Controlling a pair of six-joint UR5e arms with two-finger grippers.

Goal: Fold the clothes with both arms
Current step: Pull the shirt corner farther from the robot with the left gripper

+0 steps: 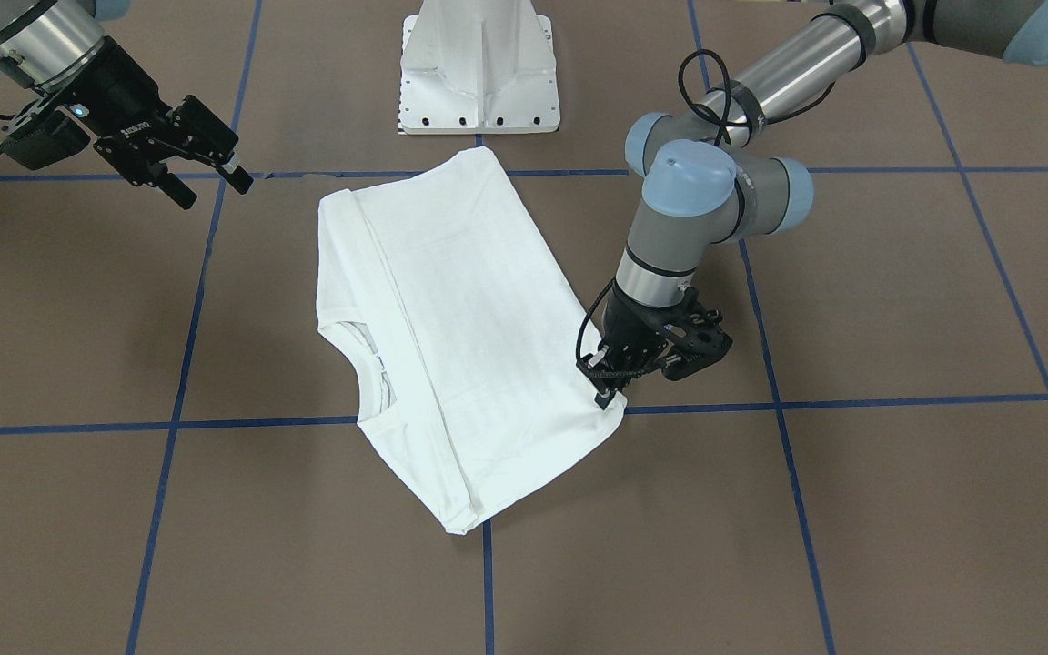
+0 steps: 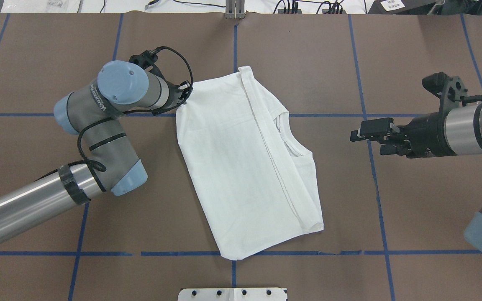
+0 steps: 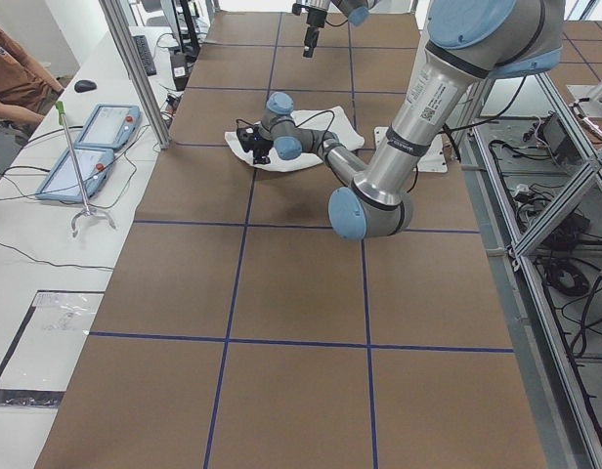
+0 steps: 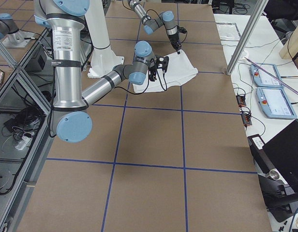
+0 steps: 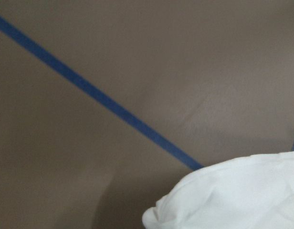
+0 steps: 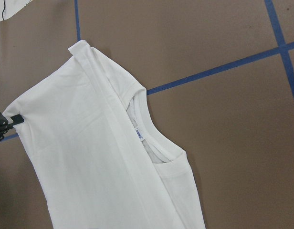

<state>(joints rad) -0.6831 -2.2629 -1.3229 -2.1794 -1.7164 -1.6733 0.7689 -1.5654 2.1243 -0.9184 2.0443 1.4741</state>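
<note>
From behind the robot, the wrist of the grey-silver left arm (image 2: 111, 100) hides the black two-finger left gripper (image 1: 609, 396) at the corner of the white cotton shirt (image 2: 241, 159). The left wrist camera is all blur: a lump of shirt cut off at the bottom, with a soft blue tape line (image 5: 104, 102) beyond it. In the right wrist camera, the shirt's lower end runs out of frame. The print on the small neck label (image 6: 139, 135) inside its collar is too tiny to read.

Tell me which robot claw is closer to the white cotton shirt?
Left. The left gripper appears to pinch a corner of the white cotton shirt. The right gripper hangs open off the collar side, apart from the cloth, over the brown table.
</note>
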